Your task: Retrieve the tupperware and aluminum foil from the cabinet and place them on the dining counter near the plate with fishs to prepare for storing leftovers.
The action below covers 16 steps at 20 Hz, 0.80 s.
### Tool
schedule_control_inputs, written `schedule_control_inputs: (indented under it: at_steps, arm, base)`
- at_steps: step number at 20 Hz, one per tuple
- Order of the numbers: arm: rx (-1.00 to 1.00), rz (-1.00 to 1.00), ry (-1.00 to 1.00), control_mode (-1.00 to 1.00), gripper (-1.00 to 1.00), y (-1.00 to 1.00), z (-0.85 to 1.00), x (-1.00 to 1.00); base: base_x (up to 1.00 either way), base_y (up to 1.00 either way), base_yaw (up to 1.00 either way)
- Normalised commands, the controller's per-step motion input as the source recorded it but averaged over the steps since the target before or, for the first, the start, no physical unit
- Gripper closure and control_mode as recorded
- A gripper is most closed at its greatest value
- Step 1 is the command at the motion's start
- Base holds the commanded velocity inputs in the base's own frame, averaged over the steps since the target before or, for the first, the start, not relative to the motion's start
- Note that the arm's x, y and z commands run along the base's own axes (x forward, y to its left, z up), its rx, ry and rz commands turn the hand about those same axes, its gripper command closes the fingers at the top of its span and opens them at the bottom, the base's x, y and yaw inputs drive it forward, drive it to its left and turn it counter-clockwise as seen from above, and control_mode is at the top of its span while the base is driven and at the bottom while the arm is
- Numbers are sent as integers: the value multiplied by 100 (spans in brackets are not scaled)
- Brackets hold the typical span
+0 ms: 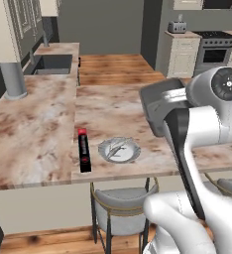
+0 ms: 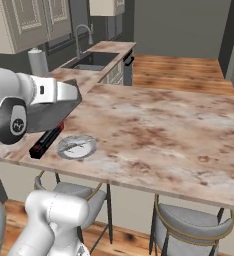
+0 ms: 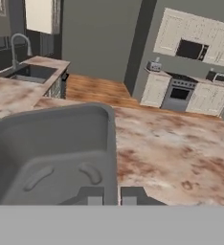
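Observation:
My gripper point(image 3: 111, 197) is shut on the rim of the tupperware point(image 3: 51, 153), a dark grey tub held in the air above the dining counter point(image 1: 118, 106). The tub point(image 1: 160, 104) hangs right of and above the plate with fishs point(image 1: 119, 150). From the right it point(image 2: 51, 114) sits over the counter's near left corner. The aluminum foil point(image 1: 84, 150), a black box with a red end, lies flat just left of the plate. Both are close to the front edge point(image 2: 46, 140) point(image 2: 76, 146). The cream cabinet point(image 1: 21, 22) hangs at the upper left.
A sink point(image 1: 51, 64) with a faucet point(image 2: 81, 37) is set in the side counter at the back left, beside a grey roll point(image 1: 11, 79). Round stools point(image 1: 123, 203) point(image 2: 194, 220) stand under the front edge. A stove point(image 1: 214, 49) and toaster point(image 1: 177, 26) stand far right.

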Motion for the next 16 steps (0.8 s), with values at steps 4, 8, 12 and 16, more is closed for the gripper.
schedule_control_inputs:
  at_steps: [4, 8, 12, 16]
  arm:
    - [8, -1, -3, -100, 100, -11, -47, 73]
    - [2, -12, 0, -100, 100, -30, -62, 80]
    - [0, -16, 19, -100, 100, -43, -54, 74]
    - [0, -6, 18, -100, 100, -29, -54, 54]
  base:
    - [0, 0, 0]
    - [0, 0, 0]
    - [0, 0, 0]
    - [0, 0, 0]
